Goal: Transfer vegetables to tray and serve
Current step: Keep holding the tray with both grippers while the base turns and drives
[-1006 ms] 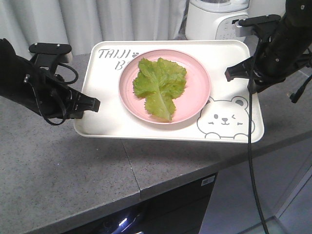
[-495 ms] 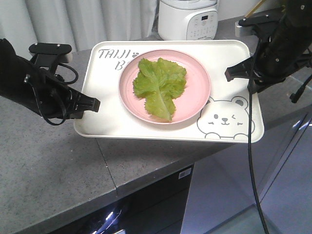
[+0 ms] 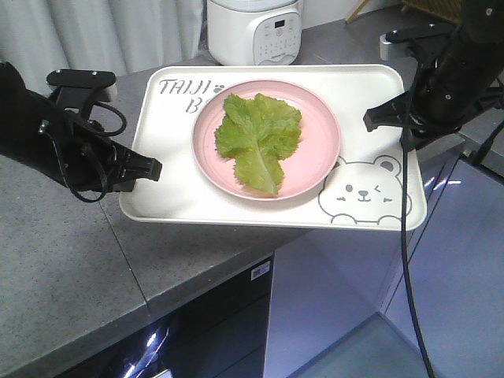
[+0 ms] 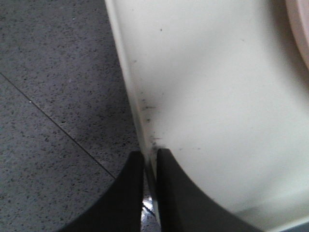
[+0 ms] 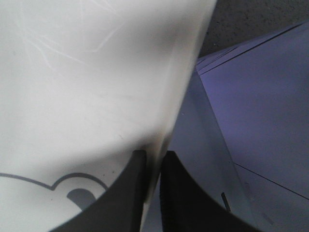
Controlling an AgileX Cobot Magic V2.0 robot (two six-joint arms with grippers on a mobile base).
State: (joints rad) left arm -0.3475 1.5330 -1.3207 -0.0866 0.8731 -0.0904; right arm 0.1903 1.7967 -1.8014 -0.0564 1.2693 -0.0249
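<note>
Cream plastic rectangular tray (image 3: 378, 98) with rounded corners, a raised rim and a grey winking-bear drawing is held between both arms. Its left part sits over the grey speckled stone countertop (image 3: 63, 260); its right part hangs past the counter edge. Judging by the shadow underneath, it looks lifted clear.

Bright green crinkly lettuce leaf (image 3: 256, 134) lies flat on a round pink plate (image 3: 324, 153), which sits in the middle of the tray. So the transfer looks done and serving is the step in hand.

Left gripper (image 4: 148, 159) is clamped on the tray's left rim, one finger outside and one inside. Right gripper (image 5: 153, 157) is pinched the same way on the right rim, beside the bear's ear. A white rice cooker (image 3: 256, 31) stands behind the tray, apart from it.

Handling guess:
- The tray is stiff but thin, and the rim is smooth, so a thin pinch could slip.
- The leaf is light and limp.
- The plate is loose and could slide if the tray tilts.
- Hold at opposite rims and keep it level.
</note>
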